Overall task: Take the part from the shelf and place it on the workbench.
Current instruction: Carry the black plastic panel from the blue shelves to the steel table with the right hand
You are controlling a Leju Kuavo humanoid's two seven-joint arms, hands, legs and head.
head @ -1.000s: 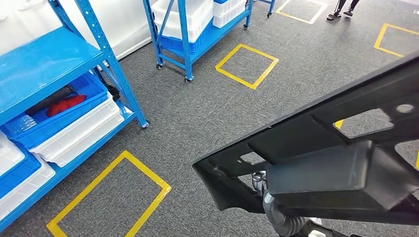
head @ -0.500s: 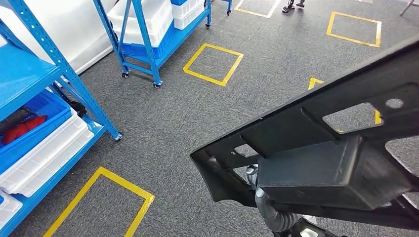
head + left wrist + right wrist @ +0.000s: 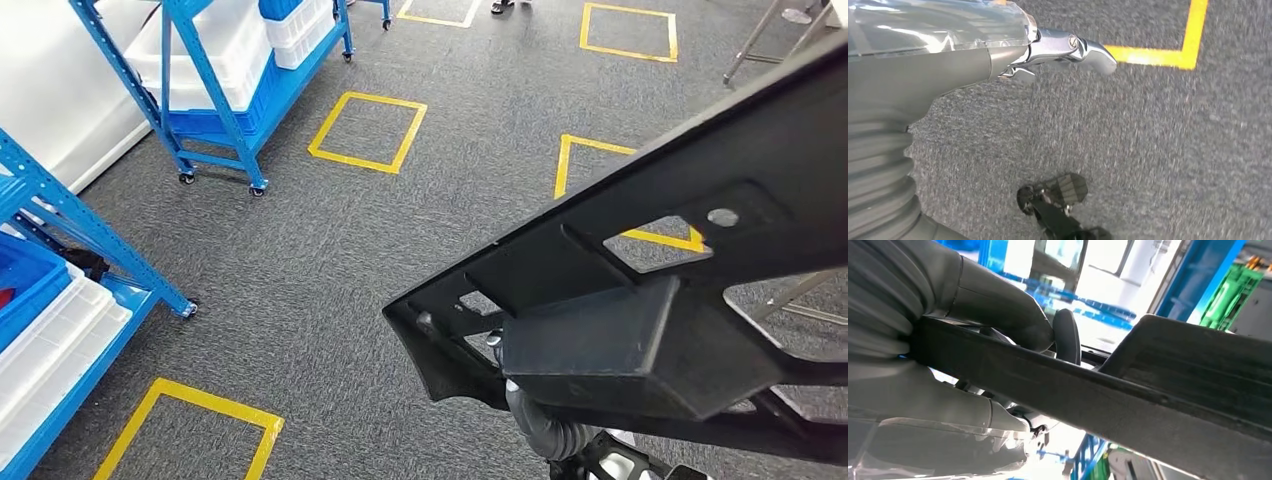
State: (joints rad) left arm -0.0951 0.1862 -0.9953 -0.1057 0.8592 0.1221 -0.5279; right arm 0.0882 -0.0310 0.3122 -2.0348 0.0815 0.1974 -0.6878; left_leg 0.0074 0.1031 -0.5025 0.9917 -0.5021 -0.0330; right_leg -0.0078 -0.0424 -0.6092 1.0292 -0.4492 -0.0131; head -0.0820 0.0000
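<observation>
The right robot hand [image 3: 998,335] is gripping the part [image 3: 660,270], its thick grey thumb and dark fingers [image 3: 1066,336] wrapping a long black bar of the part [image 3: 1128,400] in the right wrist view. In the head view, the part, a large black moulded panel with cut-out openings and a box-shaped section on its near face, is being carried close under the camera, slanting up toward the far right above the floor. A grey ribbed cover [image 3: 545,435] is showing just beneath it.

The left robot hand [image 3: 998,55] is hanging over the grey carpet [image 3: 330,260] in the left wrist view, holding nothing; one silver finger [image 3: 1073,47] is extending out, and whether the others are spread or curled cannot be told.

Yellow taped squares [image 3: 366,131] are marking the floor. At the near left, a blue shelf [image 3: 100,240] is carrying white bins [image 3: 50,335]. Farther off, a wheeled blue rack [image 3: 215,90] is holding white crates [image 3: 200,50]. At the far edge, a person's feet [image 3: 505,6] are standing on the carpet.
</observation>
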